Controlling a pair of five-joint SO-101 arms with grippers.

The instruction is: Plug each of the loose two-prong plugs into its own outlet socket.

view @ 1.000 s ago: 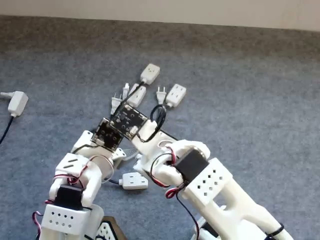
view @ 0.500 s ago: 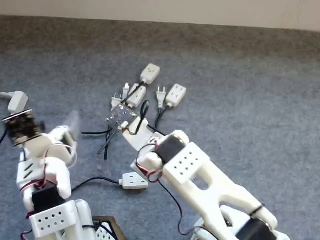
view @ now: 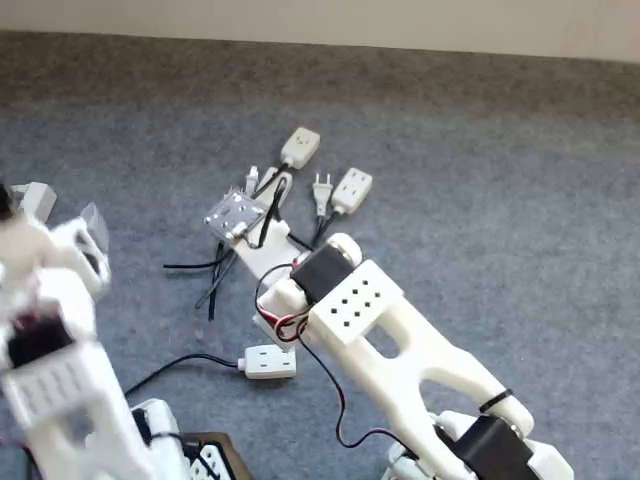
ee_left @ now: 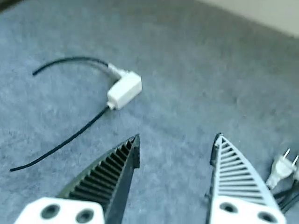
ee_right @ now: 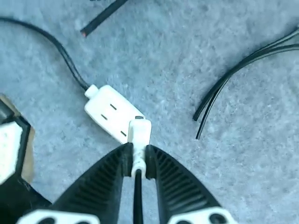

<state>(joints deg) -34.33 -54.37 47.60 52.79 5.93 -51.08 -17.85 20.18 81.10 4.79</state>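
The right gripper [ee_right: 138,150] has its jaws clenched on a small white plug [ee_right: 139,131], which is held above the edge of an outlet socket [ee_right: 108,113] lying on the grey carpet [ee_right: 243,177]. The plug looks light, hard and slick, so its flat sides are the place to pinch. Its thin cord [ee_right: 138,186] may tug. The prongs are hidden. The left gripper [ee_left: 176,140] hangs with jaws released above the carpet, near a loose 2-prong plug [ee_left: 281,165] cut off at the frame edge.

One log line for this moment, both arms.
right tool: shut on plug, above socket | left tool: open, above carpet
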